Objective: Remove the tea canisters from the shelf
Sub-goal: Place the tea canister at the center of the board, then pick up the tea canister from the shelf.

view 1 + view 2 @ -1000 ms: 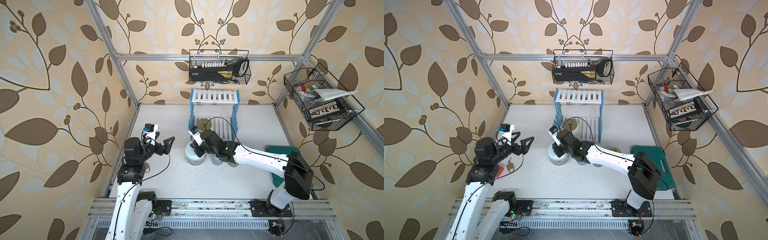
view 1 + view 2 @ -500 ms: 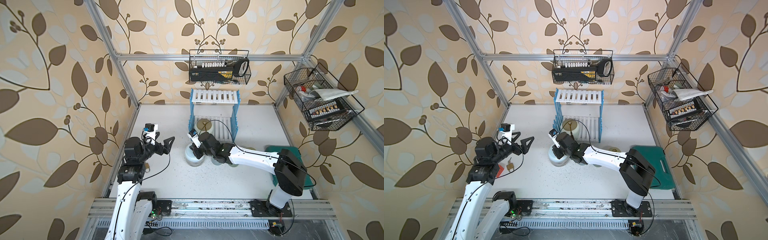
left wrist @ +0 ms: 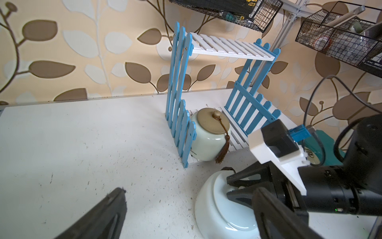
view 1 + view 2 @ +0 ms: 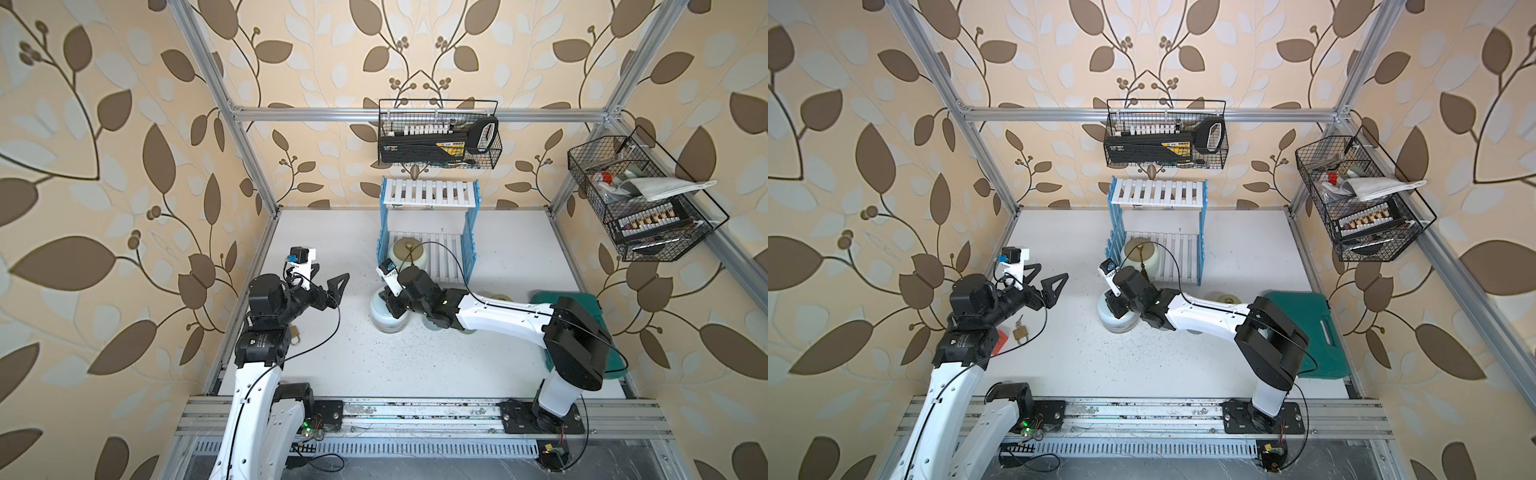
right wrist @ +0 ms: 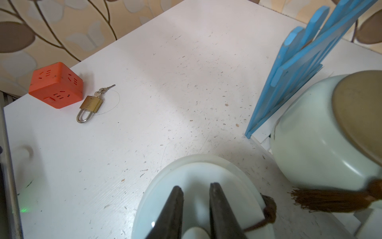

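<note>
The left gripper [image 4: 329, 277] hangs spread wide, idle. The right gripper [image 5: 196, 186] hovers over the white-blue canister [image 4: 384, 323], which stands on the table [image 4: 332, 374] beneath it. Its jaws are narrow around the lid knob [image 5: 194, 232], grip unclear. Just beyond, the cream canister [image 3: 208, 142] sits on the shelf [image 3: 231, 46], lower tier. Next, I reckon: let go, lift clear, reach in.

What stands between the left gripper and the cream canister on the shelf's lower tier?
The shelf's blue picket side partly screens the cream canister on the flank facing the left gripper. The shelf front is open, but the white-blue canister stands on the table just before it, the right gripper over its lid, crowding that approach.
</note>
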Controlling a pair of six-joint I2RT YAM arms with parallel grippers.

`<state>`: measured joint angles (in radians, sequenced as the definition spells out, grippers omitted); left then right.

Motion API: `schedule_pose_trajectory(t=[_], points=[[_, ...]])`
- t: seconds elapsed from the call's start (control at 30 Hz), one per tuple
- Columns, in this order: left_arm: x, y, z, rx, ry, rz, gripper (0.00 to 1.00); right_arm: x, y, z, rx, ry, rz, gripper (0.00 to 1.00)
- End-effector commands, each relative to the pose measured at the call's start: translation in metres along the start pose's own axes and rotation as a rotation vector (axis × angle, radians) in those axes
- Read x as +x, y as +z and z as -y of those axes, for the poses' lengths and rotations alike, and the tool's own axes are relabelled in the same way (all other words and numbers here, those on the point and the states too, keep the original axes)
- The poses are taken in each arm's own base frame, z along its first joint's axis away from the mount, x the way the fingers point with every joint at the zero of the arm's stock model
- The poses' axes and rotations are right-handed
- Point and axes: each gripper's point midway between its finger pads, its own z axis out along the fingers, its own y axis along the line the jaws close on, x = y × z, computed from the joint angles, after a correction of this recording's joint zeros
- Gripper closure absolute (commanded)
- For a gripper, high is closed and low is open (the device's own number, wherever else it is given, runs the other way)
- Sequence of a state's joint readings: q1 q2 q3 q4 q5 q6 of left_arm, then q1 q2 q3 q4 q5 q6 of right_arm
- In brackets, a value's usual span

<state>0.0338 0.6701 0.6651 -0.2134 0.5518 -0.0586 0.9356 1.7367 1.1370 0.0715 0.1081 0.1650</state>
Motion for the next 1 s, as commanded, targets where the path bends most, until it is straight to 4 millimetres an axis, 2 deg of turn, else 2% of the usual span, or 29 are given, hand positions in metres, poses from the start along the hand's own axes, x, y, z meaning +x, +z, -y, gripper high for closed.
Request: schedule_pose_trajectory(t=[0.0,0.13,0.4,0.67,0.97], points=[[-0.005,-0.001,-0.003,-0.011,0.005,0.026,0.01,-0.022,-0.009,0.006,0.028,0.018,0.074,0.59],[-0.006,-0.001,-0.002,-0.001,0.003,0.034,0.01,-0.027,-0.018,0.009,0.041,0.003,0.092,0.46],[-0.010,-0.002,0.005,0.029,-0.046,0.022,0.01,-0.035,-0.044,0.018,0.067,0.006,0.121,0.30],[-0.021,-0.003,0.015,0.052,-0.030,-0.019,0.01,-0.049,-0.094,0.044,0.133,0.027,0.182,0.19],[-0.045,0.002,0.029,0.115,0.013,-0.072,0.01,-0.045,-0.151,0.081,0.253,0.029,0.201,0.07]])
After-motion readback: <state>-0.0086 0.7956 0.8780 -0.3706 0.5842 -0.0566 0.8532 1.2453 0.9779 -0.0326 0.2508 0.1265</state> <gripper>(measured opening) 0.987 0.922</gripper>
